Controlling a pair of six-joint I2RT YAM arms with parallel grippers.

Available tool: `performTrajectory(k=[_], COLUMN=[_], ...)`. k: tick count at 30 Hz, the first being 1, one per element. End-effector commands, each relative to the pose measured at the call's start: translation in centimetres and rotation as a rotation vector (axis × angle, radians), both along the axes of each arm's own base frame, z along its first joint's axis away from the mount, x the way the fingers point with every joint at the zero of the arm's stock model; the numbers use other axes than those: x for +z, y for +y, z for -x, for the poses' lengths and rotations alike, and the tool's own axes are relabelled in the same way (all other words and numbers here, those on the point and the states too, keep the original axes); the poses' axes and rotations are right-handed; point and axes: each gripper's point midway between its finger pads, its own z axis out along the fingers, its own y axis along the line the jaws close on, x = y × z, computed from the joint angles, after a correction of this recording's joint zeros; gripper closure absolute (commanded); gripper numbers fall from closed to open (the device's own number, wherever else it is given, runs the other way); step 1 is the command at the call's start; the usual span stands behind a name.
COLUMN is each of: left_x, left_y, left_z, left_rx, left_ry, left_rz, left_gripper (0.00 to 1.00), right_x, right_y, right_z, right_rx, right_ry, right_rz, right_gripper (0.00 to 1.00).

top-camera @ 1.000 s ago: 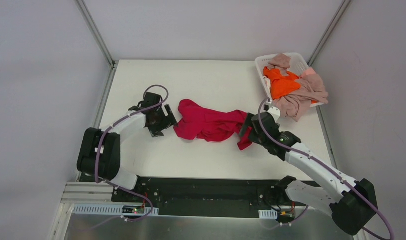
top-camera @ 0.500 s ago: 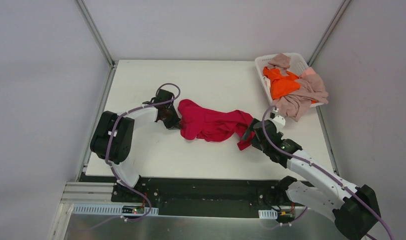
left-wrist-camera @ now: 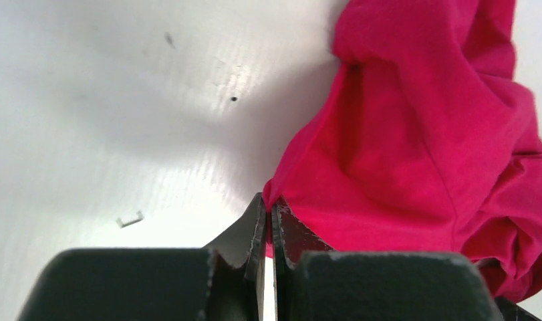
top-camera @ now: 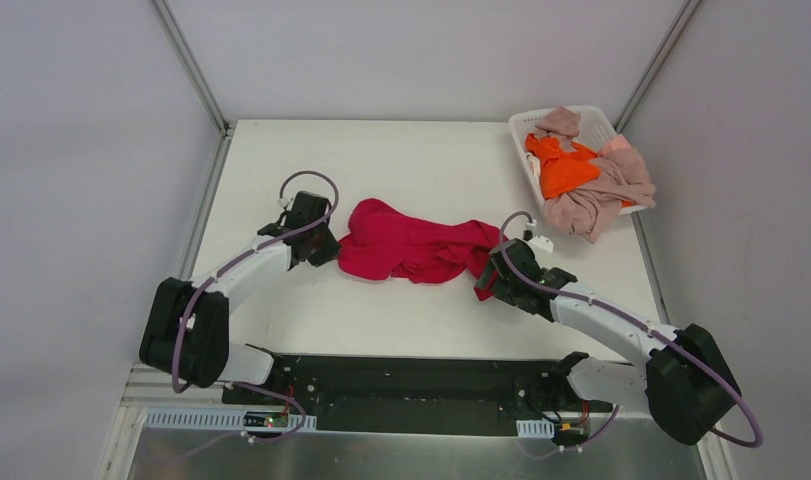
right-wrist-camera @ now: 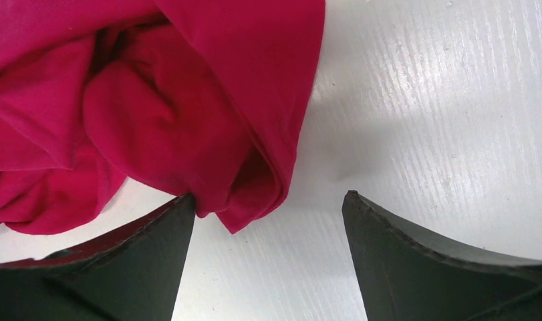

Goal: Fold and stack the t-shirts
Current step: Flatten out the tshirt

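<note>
A crimson-red t-shirt (top-camera: 411, 245) lies crumpled across the middle of the white table (top-camera: 401, 160). My left gripper (top-camera: 326, 245) is at its left end, shut on a pinch of the red cloth (left-wrist-camera: 361, 154) at the shirt's edge. My right gripper (top-camera: 491, 275) is at the shirt's right end, open, its fingers (right-wrist-camera: 154, 241) set wide on the table with a corner of the red shirt (right-wrist-camera: 188, 120) just between them, against the left finger. An orange t-shirt (top-camera: 566, 165) and pink-beige t-shirts (top-camera: 601, 195) lie piled in the basket.
A white plastic basket (top-camera: 526, 130) stands at the back right corner, with pink-beige cloth hanging over its near side onto the table. Grey walls close in the table on the left, back and right.
My left gripper moved in to the shirt's left edge, shut on it and drew back left a little. My right gripper came down at the shirt's right end and its fingers narrowed slightly.
</note>
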Motion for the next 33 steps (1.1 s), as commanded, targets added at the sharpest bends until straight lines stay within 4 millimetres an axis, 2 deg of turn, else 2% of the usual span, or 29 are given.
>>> performTrajectory(k=[1, 7, 10, 14, 16, 19, 21, 23, 27, 30, 32, 33], left_x=[2.0, 4.2, 5.0, 5.6, 5.6, 5.6, 5.6, 5.6, 5.5, 5.6, 5.6, 5.6], left_y=[3.2, 4.8, 5.2, 5.4, 5.3, 5.2, 5.2, 5.1, 5.2, 5.3, 5.5, 5.5], left_z=[0.9, 2.0, 2.4, 2.8, 2.9, 2.9, 2.9, 2.9, 3.0, 3.0, 3.0, 2.9], left_rx=[0.1, 0.134, 0.133, 0.13, 0.123, 0.113, 0.111, 0.109, 0.102, 0.104, 0.106, 0.105], left_ry=[-0.068, -0.131, -0.154, -0.171, -0.172, -0.169, -0.166, -0.166, -0.164, -0.167, -0.168, -0.17], left_rz=[-0.109, -0.144, -0.152, -0.151, -0.146, -0.145, -0.145, -0.146, -0.153, -0.158, -0.165, -0.169], left_gripper=[1.0, 1.0, 1.0, 1.0, 1.0, 1.0, 1.0, 1.0, 1.0, 1.0, 1.0, 1.0], right_x=[1.5, 2.8, 3.8, 4.6, 4.8, 4.5, 4.2, 3.7, 2.3, 1.0, 0.1, -0.3], right_y=[0.4, 1.1, 0.5, -0.5, 0.1, 1.4, 1.4, 0.6, -0.8, -1.5, -1.4, -1.0], right_z=[-0.6, 0.9, 1.0, 0.1, -0.4, -1.3, -2.1, -3.3, -5.0, -5.4, -5.5, -5.6], right_rx=[-0.022, 0.04, 0.035, 0.016, 0.046, 0.104, 0.091, 0.045, -0.048, -0.092, -0.089, -0.074], right_ry=[-0.016, -0.022, -0.071, -0.139, -0.15, -0.134, -0.116, -0.116, -0.086, -0.069, -0.059, -0.055], right_rz=[-0.026, -0.108, -0.119, -0.082, -0.085, -0.079, -0.038, 0.037, 0.136, 0.184, 0.176, 0.158], right_gripper=[0.16, 0.16, 0.15, 0.18, 0.2, 0.21, 0.22, 0.24, 0.35, 0.45, 0.54, 0.62])
